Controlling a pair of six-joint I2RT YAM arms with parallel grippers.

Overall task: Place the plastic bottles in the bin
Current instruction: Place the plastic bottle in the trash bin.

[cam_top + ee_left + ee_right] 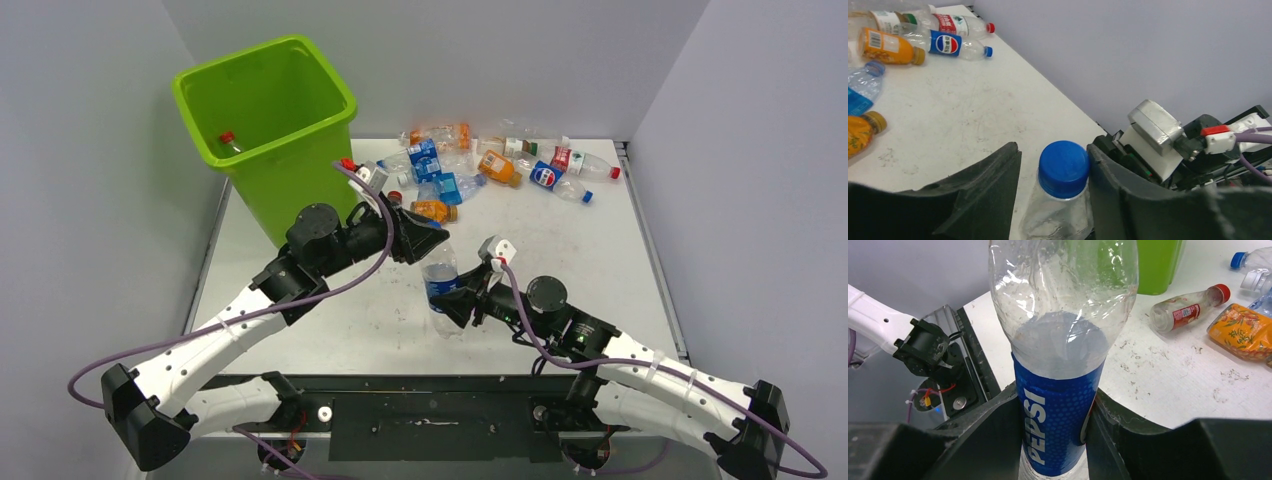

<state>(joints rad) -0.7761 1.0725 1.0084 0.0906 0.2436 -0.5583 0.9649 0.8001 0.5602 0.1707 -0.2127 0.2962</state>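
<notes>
White surface [600, 260] with a Pepsi bottle [440, 278] upright near its middle, clamped at the label by the right pincer [1055, 415]. The left pincer [1054, 160] straddles the blue cap [1064, 167] with its jaws apart, apparently for a handover toward the bin [265, 130] at far left; other bottles [500, 165] lie behind.

- Clear plastic bottle with a blue cap [1063, 169] sits between the left gripper's [1053, 150] black fingers, small gap on the left side.
- Blue-label Pepsi bottle [948, 44] lying at the back right on the white table [978, 115].
</notes>
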